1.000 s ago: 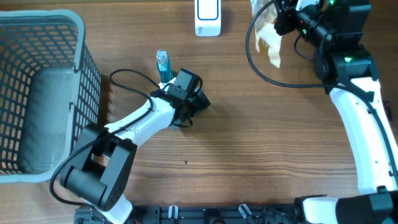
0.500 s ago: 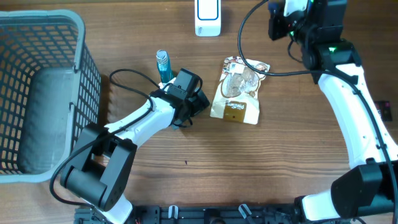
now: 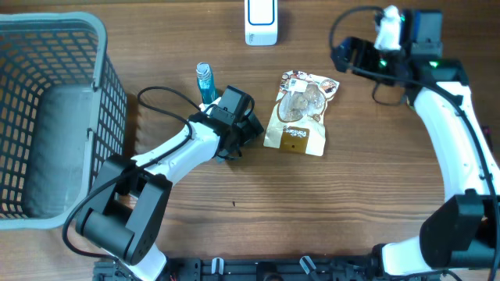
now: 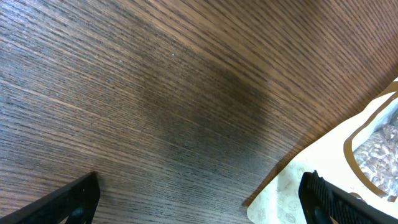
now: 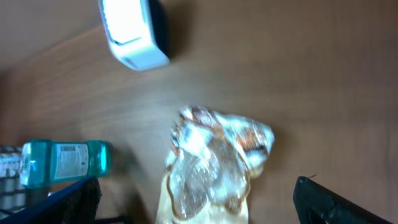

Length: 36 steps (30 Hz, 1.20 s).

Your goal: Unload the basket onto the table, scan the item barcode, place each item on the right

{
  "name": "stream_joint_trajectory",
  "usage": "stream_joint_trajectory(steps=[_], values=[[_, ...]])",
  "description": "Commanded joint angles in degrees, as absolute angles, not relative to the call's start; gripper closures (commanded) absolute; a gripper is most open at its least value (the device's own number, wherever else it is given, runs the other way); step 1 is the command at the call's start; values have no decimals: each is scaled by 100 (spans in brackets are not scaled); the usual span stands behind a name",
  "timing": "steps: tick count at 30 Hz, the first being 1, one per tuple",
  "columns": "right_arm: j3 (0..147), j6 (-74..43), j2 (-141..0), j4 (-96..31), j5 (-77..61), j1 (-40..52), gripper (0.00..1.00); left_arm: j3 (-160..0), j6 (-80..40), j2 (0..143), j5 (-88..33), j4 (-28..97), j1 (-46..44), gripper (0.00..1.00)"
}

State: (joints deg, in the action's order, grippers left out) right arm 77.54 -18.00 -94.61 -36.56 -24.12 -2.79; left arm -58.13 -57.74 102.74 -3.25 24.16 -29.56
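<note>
snack pouch [image 3: 298, 113] lies outside basket [image 3: 100, 47]; left gripper [image 4: 199, 186], right gripper [image 5: 196, 186] spread wide, unladen.

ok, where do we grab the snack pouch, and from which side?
The snack pouch lies flat on the table, so its faces offer no pinch. I'd take the crumpled top end nearest the white scanner, which looks slightly raised, coming straight down and straddling that edge.

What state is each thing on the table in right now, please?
Left hand: open, empty.
Right hand: open, empty, raised above the table.
Snack pouch: lying flat, held by neither hand.
Blue bottle: beside the left hand, untouched.
Scanner: resting at the far edge.
Basket: standing at the left.
</note>
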Motion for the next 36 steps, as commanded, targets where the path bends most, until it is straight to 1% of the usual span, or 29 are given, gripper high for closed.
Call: stream_joint_trajectory(steps=[1,3,10,18,21,24,27,31,35,36], values=[[6733,-2569,-9533,-3391,-3697,-825,0,-5610,-5725,10499,-169,2506,-2912,0],[6156,-2582,-9533,-2858,-4097,-913,0,-5610,-5725,10499,-167,2504,-2912,0],[4888,-3221,-9629,-869,-4274,-904,0,-5610,-5725,10499,-165,2504,-2912,0],[4788,-3334,-10932,862,-4348,-886,0,-5610,-5725,10499,-189,2506,-2912,0],[4925,-3481,-11552,1271,-4394,-856,0,-5610,-5725,10499,-189,2506,-2912,0],[5094,-3607,-12114,1688,-4766,-707,0,-5610,-5725,10499,-187,2504,-2912,0],[5328,-3662,-12492,1758,-4862,-456,0,-5610,-5725,10499,-185,2499,-2912,0],[5465,-3540,-12676,1529,-5006,-134,0,-5610,-5723,10499,-187,2508,-2912,0],[5465,-2906,-12676,1013,-5264,-38,0,-5610,-5725,10499,-187,2510,-2912,0],[5465,-2648,-12676,661,-5196,-47,3,-5610,-5725,10499,-187,2508,-2912,0]])
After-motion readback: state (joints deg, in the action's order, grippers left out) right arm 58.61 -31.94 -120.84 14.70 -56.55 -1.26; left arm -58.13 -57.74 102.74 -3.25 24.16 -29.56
